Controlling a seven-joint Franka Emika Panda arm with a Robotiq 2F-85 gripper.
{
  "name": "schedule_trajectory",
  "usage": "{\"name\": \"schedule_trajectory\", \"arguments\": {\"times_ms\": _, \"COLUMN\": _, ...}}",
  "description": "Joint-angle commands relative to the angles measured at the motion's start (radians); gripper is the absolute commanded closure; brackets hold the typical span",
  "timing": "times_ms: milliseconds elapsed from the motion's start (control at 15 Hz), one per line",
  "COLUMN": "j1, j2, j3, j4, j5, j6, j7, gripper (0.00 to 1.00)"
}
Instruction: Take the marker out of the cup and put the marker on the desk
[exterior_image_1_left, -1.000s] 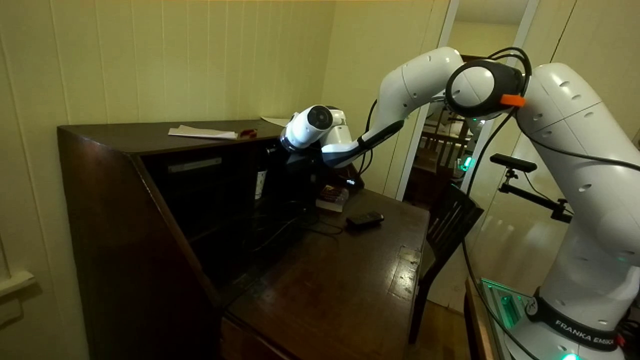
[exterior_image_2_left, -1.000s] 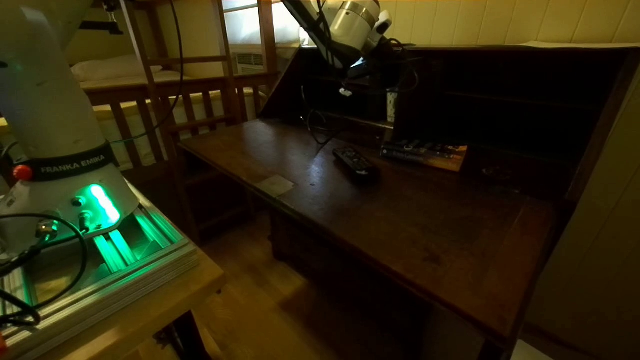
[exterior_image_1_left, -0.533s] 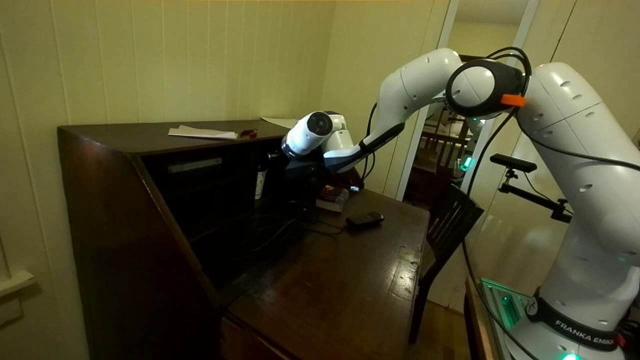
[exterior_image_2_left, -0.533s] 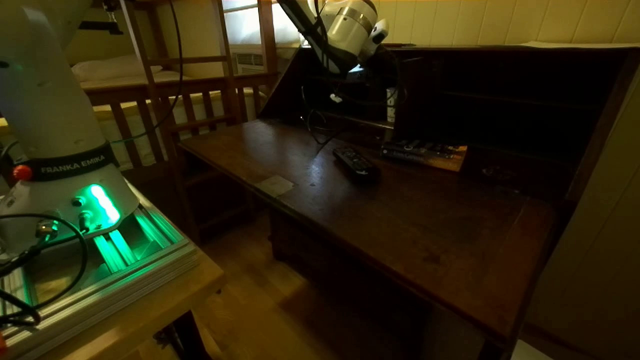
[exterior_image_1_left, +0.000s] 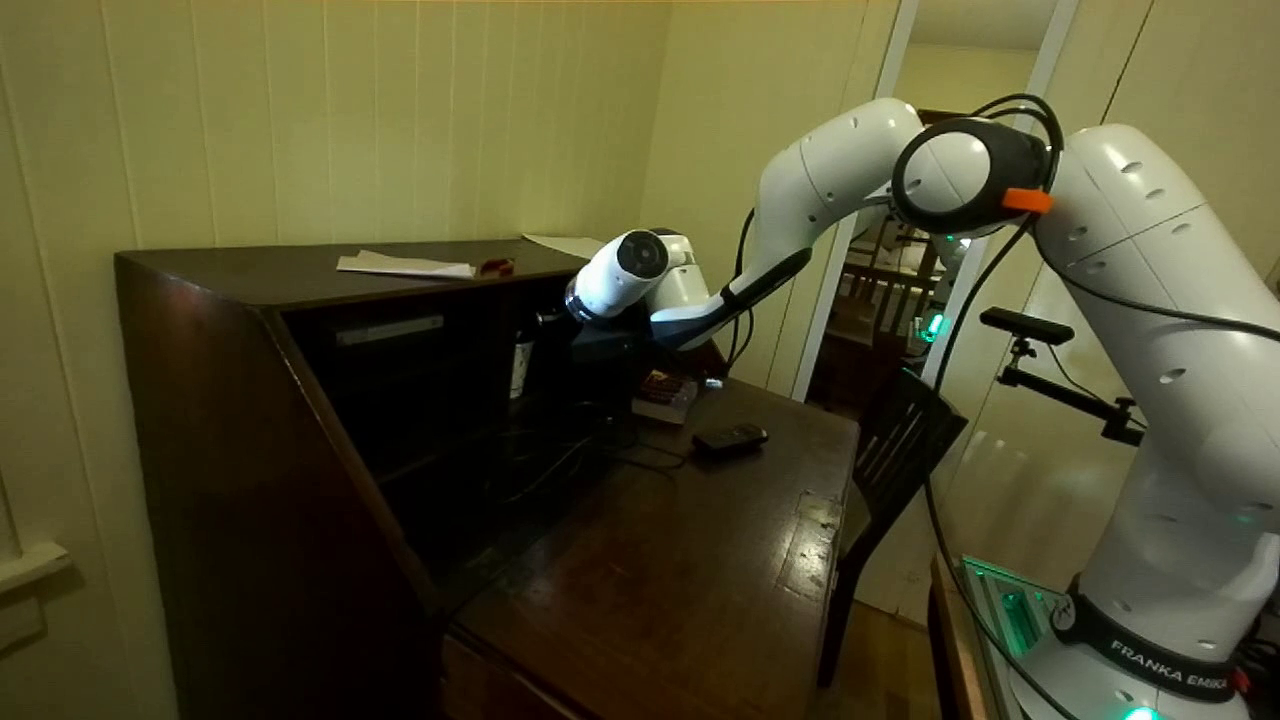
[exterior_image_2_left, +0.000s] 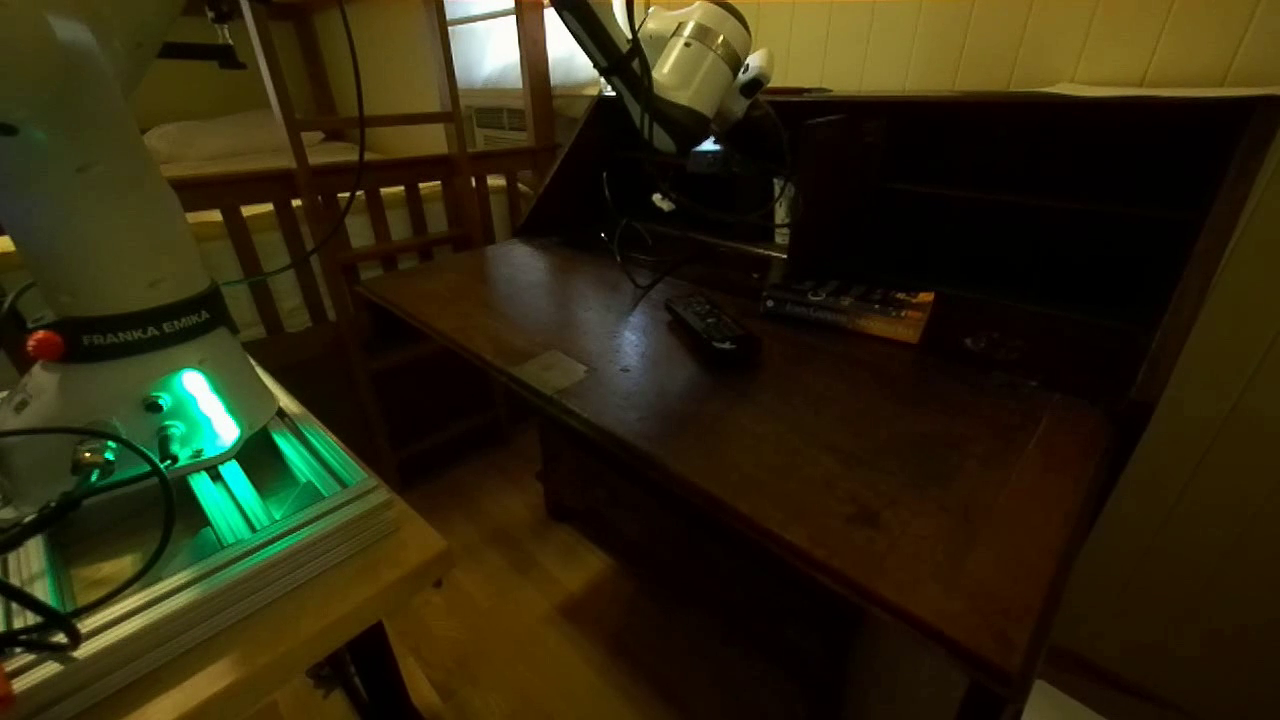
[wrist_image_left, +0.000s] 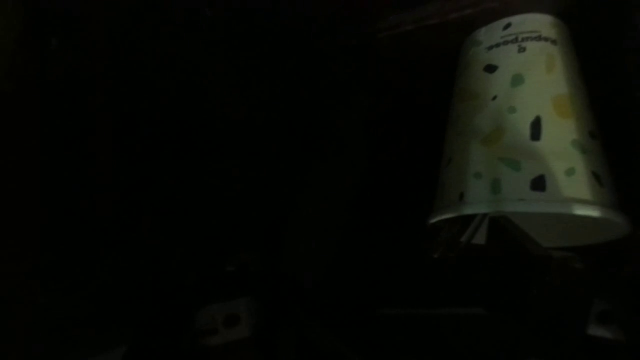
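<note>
The white cup (wrist_image_left: 530, 125) fills the right of the wrist view, inverted there, with green, yellow and black specks and its rim toward the bottom. In both exterior views, the cup (exterior_image_1_left: 521, 368) (exterior_image_2_left: 782, 212) stands upright inside the dark brown desk (exterior_image_1_left: 640, 590). My gripper (exterior_image_1_left: 545, 318) is a dark shape just above and beside the cup, mostly lost in shadow. In the wrist view its fingers are too dark to judge their opening. Dark shapes show at the cup's mouth; I cannot tell whether they are the marker or a finger. The marker is not clearly visible.
A black remote (exterior_image_2_left: 710, 325) and a book (exterior_image_2_left: 850, 308) lie on the writing surface, with loose black cables (exterior_image_1_left: 560, 465) near the shelves. The upper shelf edge and a vertical divider (exterior_image_2_left: 835, 190) are close to my wrist. Papers (exterior_image_1_left: 405, 265) lie on top. A dark chair (exterior_image_1_left: 890, 470) stands beside the desk.
My wrist has moved a little lower; it shifts slightly right in one exterior view and left in the other. The cup has not visibly moved.
</note>
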Motion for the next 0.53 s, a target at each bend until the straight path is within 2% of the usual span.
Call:
{"name": "schedule_trajectory", "arguments": {"times_ms": 0, "j1": -0.005, "j2": -0.007, "j3": 0.004, "j4": 0.001, "j5": -0.001, "j6": 0.019, "j7": -0.005, "gripper": 0.00}}
{"name": "schedule_trajectory", "arguments": {"times_ms": 333, "j1": 0.003, "j2": -0.022, "j3": 0.000, "j4": 0.016, "j5": -0.027, "j6": 0.036, "j7": 0.035, "gripper": 0.00}}
{"name": "schedule_trajectory", "arguments": {"times_ms": 467, "j1": -0.001, "j2": -0.006, "j3": 0.007, "j4": 0.031, "j5": 0.004, "j6": 0.029, "j7": 0.004, "gripper": 0.00}}
